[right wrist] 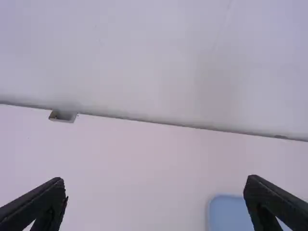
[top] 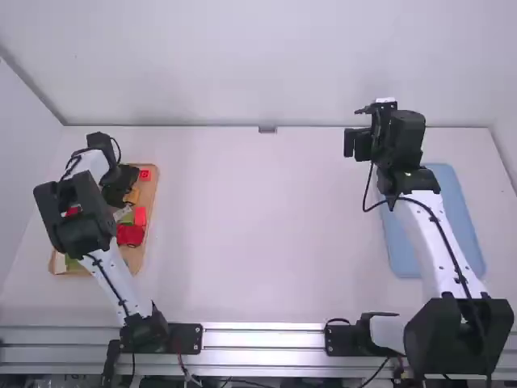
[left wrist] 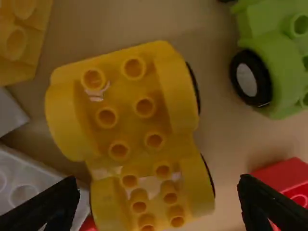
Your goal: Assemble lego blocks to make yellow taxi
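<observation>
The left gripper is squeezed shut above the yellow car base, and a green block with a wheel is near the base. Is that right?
Not quite: the left wrist view shows the left gripper open. It is above the yellow car base, and the green block with a wheel is near it.

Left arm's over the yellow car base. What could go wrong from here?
One finger of the open left gripper overlaps the grey block in the left wrist view, so lowering might land on it. The other overlaps the red block and could snag. The yellow car base sits on wheels, so an uneven touch may roll it.
</observation>
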You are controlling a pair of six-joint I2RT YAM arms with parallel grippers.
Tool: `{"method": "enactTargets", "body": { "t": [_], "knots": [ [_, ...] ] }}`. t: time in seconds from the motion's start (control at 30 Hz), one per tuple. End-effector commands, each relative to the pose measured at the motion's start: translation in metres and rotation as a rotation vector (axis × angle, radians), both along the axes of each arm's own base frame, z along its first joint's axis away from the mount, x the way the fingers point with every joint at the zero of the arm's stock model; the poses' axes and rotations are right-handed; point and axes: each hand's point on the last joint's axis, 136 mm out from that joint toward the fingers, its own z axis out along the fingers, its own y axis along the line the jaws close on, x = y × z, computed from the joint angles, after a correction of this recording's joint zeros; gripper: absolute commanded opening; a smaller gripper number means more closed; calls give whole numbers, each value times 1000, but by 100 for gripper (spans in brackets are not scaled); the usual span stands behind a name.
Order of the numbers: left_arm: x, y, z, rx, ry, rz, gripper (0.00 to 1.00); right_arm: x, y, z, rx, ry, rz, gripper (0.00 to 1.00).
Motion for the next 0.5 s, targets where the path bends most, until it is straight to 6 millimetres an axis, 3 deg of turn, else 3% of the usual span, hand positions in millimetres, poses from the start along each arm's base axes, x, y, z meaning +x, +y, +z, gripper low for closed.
{"method": "enactTargets", "body": {
  "t": [0.0,0.47],
  "knots": [
    [-3,-4,-7,-4,22,4,87,4,1,10,3,-19,-3,98],
    [6,-13,-6,-40,-14,-2,89,4,0,10,0,-20,-3,99]
  ]
}}
